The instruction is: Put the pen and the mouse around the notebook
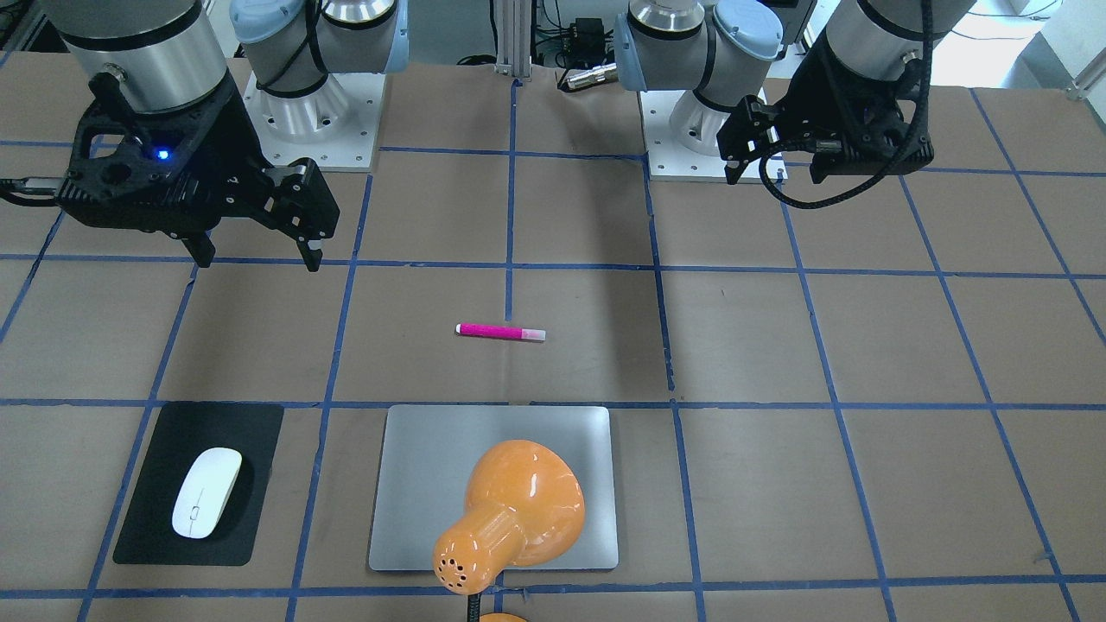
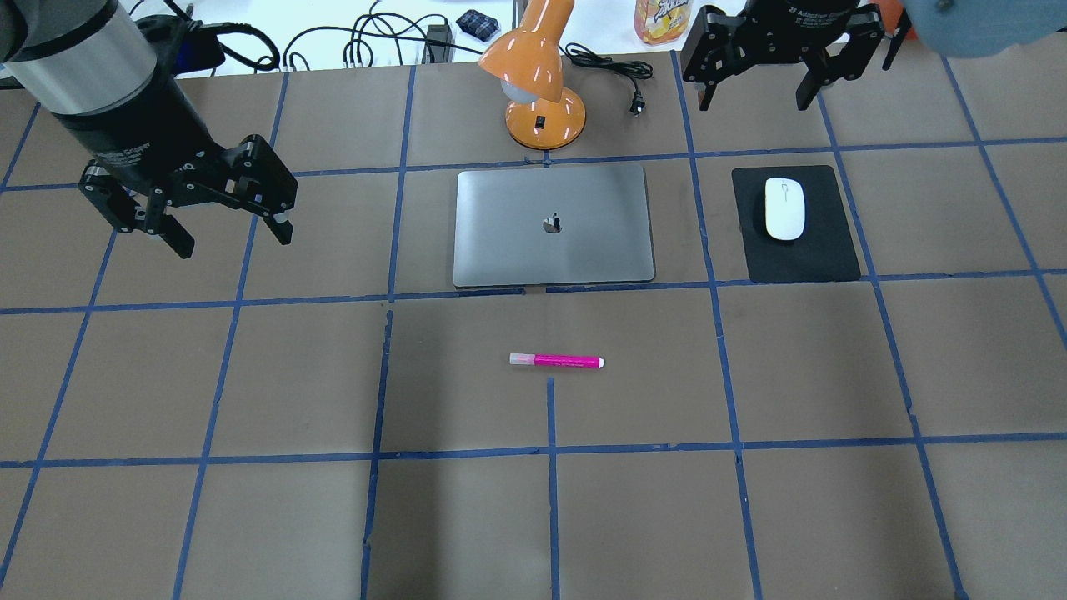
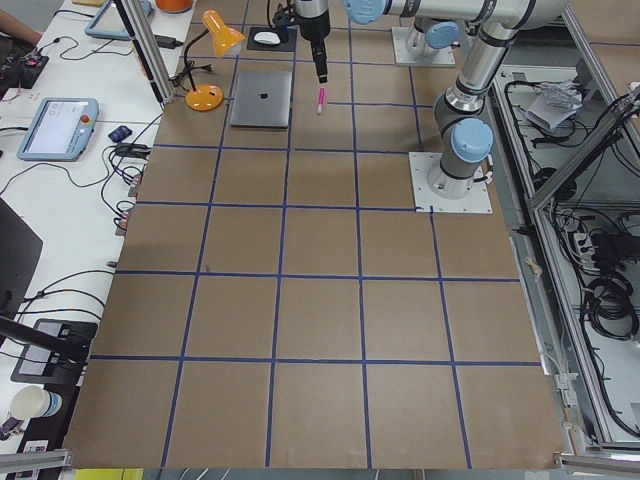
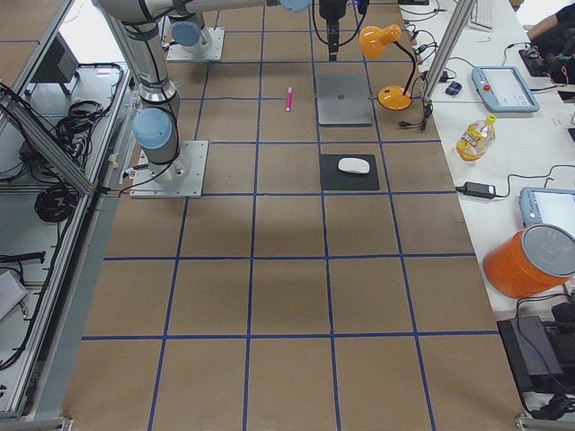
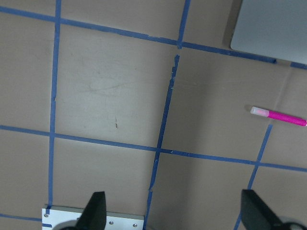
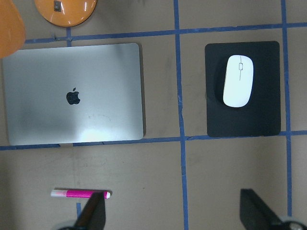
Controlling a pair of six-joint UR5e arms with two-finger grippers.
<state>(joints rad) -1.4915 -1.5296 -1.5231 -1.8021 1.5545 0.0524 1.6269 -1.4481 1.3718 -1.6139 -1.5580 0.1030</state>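
The silver-grey notebook (image 2: pixel 553 223) lies closed and flat at the far middle of the table. The white mouse (image 2: pixel 784 208) rests on a black mat (image 2: pixel 796 254) to its right, apart from it. The magenta pen (image 2: pixel 557 361) lies on the table on the robot's side of the notebook, pale cap end pointing left. My left gripper (image 2: pixel 234 242) hovers open and holding nothing, left of the notebook. My right gripper (image 2: pixel 755 100) hangs open and holding nothing above the table, on the robot's side of the mat. The right wrist view shows the notebook (image 6: pixel 72 93), mouse (image 6: pixel 238 80) and pen (image 6: pixel 80 193).
An orange desk lamp (image 2: pixel 538 83) stands just beyond the notebook, its shade over the notebook's far edge and its cord (image 2: pixel 613 75) trailing right. In the front-facing view the lamp (image 1: pixel 510 510) hides part of the notebook (image 1: pixel 415 484). Blue tape lines grid the brown table (image 2: pixel 250 517).
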